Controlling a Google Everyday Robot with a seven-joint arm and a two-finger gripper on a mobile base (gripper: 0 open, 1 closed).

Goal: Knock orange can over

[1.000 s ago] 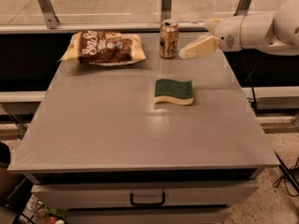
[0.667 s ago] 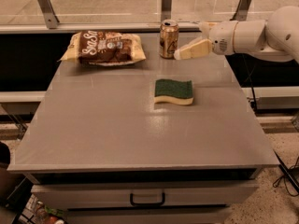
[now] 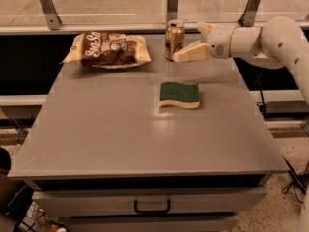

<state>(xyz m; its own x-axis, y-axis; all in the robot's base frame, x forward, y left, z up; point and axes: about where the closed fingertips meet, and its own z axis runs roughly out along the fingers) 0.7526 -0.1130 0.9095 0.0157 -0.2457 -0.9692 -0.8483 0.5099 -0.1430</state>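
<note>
The orange can (image 3: pixel 174 38) stands upright near the far edge of the grey table (image 3: pixel 106 139), with a silver top rim. My gripper (image 3: pixel 186 52) reaches in from the right on a white arm (image 3: pixel 270 40). Its pale fingertips (image 3: pixel 179 56) touch or nearly touch the can's lower right side.
A brown snack bag (image 3: pixel 107 49) lies left of the can at the back of the table. A green and yellow sponge (image 3: pixel 180 94) lies in front of the can, mid-table. A railing with metal posts (image 3: pixel 48 6) runs behind the table. A drawer handle (image 3: pixel 152 208) is below the front edge.
My gripper has moved left along the back of the table, closing the gap to the can's right side. The can still stands upright.
</note>
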